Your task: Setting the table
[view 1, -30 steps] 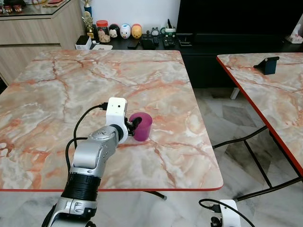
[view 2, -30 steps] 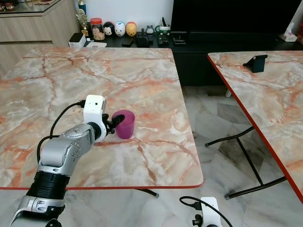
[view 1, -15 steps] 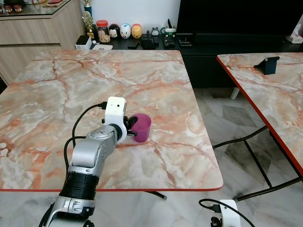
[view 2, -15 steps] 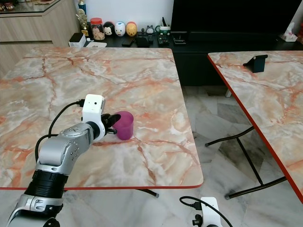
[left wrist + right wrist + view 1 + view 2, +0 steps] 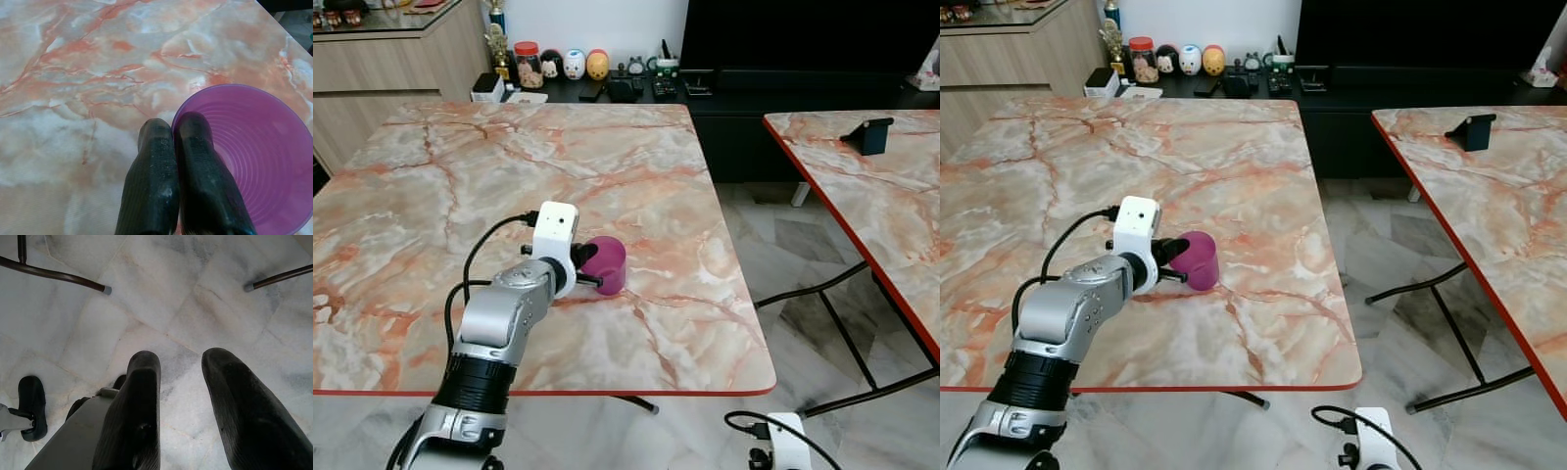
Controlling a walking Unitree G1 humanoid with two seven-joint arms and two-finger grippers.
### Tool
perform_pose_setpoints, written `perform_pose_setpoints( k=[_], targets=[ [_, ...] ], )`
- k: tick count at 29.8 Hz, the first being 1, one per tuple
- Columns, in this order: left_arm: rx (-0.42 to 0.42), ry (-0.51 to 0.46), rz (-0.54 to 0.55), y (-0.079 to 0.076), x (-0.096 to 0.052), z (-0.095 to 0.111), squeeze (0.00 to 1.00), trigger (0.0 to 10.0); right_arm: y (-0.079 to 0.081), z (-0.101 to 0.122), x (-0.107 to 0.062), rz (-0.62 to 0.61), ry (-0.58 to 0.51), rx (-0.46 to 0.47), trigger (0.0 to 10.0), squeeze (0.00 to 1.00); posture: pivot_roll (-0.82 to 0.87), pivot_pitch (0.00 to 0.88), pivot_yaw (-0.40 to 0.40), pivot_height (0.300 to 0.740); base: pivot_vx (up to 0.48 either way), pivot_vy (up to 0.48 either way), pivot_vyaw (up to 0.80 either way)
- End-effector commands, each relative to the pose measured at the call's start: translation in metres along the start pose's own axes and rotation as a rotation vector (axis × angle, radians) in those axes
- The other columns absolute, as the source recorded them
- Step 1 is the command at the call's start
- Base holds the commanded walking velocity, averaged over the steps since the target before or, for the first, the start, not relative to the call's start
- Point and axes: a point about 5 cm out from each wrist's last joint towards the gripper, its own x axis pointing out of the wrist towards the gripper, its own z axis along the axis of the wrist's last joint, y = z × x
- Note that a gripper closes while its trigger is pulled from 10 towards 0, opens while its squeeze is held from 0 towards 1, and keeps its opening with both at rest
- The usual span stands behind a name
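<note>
A purple plastic cup [image 5: 607, 264] is near the middle-right of the marble table [image 5: 489, 157], tilted with its mouth toward my left arm. My left gripper [image 5: 582, 266] is shut on the cup's rim. In the left wrist view the two black fingers [image 5: 156, 161] press together at the rim, one inside the purple cup [image 5: 254, 161] and one outside. My right gripper [image 5: 183, 364] hangs low over the tiled floor with its fingers apart and nothing between them; its white wrist [image 5: 788, 436] is at the bottom right.
A second marble table [image 5: 881, 206] stands to the right, with a dark blue phone stand [image 5: 871, 134] on it. A gap of tiled floor [image 5: 783, 245] with black table legs lies between the tables. A dark low cabinet [image 5: 607, 90] with figurines and jars runs behind.
The cup has gone from standing upright to tilted, its mouth turned toward my left gripper, which still grips the rim. The right arm has not moved.
</note>
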Motion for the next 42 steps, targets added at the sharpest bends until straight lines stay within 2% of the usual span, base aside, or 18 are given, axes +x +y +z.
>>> perform_pose_setpoints(
  k=[1,14,16,19,20,22,25,28,34,36,37,38,39,40,42],
  targets=[
    [0.033,-0.01,0.0,-0.002,-0.002,0.005,0.0,0.0,-0.002,0.001,0.0,-0.002,0.006,-0.015,10.0,0.0,0.12,0.0,-0.043,0.707,0.0,0.0,0.0],
    [0.065,-0.019,-0.007,-0.004,-0.002,0.005,0.0,0.0,-0.003,0.0,0.0,-0.002,0.007,-0.016,10.0,0.0,0.12,0.0,-0.044,0.707,0.0,0.0,0.0],
    [0.059,-0.053,0.004,-0.003,-0.002,0.008,0.0,0.0,-0.003,0.001,0.0,-0.002,0.007,-0.016,10.0,0.0,0.12,0.0,-0.045,0.707,0.0,0.0,0.0],
    [0.008,-0.179,0.027,0.0,-0.005,0.021,0.0,0.0,-0.003,0.0,0.0,-0.003,0.007,-0.016,10.0,0.0,0.12,0.0,-0.046,0.707,0.0,0.0,0.0],
    [-0.011,-0.236,0.042,0.002,-0.007,0.026,0.0,2.2,-0.003,0.0,0.0,-0.004,0.007,-0.015,10.0,0.0,0.12,0.0,-0.047,0.707,0.0,0.0,0.0],
    [-0.013,-0.254,0.051,0.003,-0.009,0.026,0.0,10.0,-0.004,0.0,0.0,-0.005,0.008,-0.015,10.0,0.0,0.12,0.0,-0.048,0.707,0.0,0.0,0.0],
    [-0.017,-0.275,0.078,0.007,-0.011,0.026,0.0,10.0,-0.004,0.0,0.0,-0.008,0.008,-0.015,10.0,0.0,0.12,0.0,-0.048,0.707,0.0,0.0,0.0],
    [-0.042,-0.352,0.152,0.016,-0.016,0.026,0.0,10.0,-0.005,0.0,0.0,-0.01,0.009,-0.013,10.0,0.0,0.12,0.0,-0.049,0.707,0.0,0.0,0.0],
    [-0.092,-0.421,0.256,0.035,-0.027,0.009,0.0,10.0,-0.006,-0.001,-0.001,-0.027,0.009,0.029,10.0,0.0,0.12,0.0,-0.059,0.707,0.0,0.0,0.0],
    [-0.074,-0.448,0.29,0.039,-0.031,0.009,0.0,10.0,-0.006,-0.002,-0.001,-0.032,0.007,0.051,10.0,0.0,0.12,0.0,-0.061,0.707,0.0,0.0,0.0],
    [-0.031,-0.455,0.312,0.041,-0.032,0.008,0.0,10.0,-0.006,-0.002,-0.001,-0.037,0.009,0.064,10.0,0.0,0.13,0.0,-0.061,0.707,0.0,0.0,0.0],
    [0.077,-0.477,0.357,0.044,-0.036,0.006,0.0,10.0,-0.007,-0.003,-0.001,-0.048,0.009,0.099,10.0,0.0,0.13,0.0,-0.063,0.707,0.0,0.0,0.0],
    [0.077,-0.477,0.357,0.044,-0.036,0.006,0.0,10.0,-0.007,-0.003,-0.001,-0.048,0.009,0.099,10.0,0.0,0.13,0.0,-0.063,0.707,0.0,0.0,0.0],
    [0.115,-0.493,0.382,0.046,-0.038,0.005,0.0,10.0,-0.007,-0.004,-0.001,-0.054,0.009,0.117,10.0,0.0,0.13,0.0,-0.063,0.707,0.0,0.0,0.0],
    [0.096,-0.512,0.407,0.049,-0.04,0.004,0.0,10.0,-0.007,-0.004,-0.001,-0.058,0.008,0.13,10.0,0.0,0.13,0.0,-0.064,0.707,0.0,0.0,0.0]
  ],
)
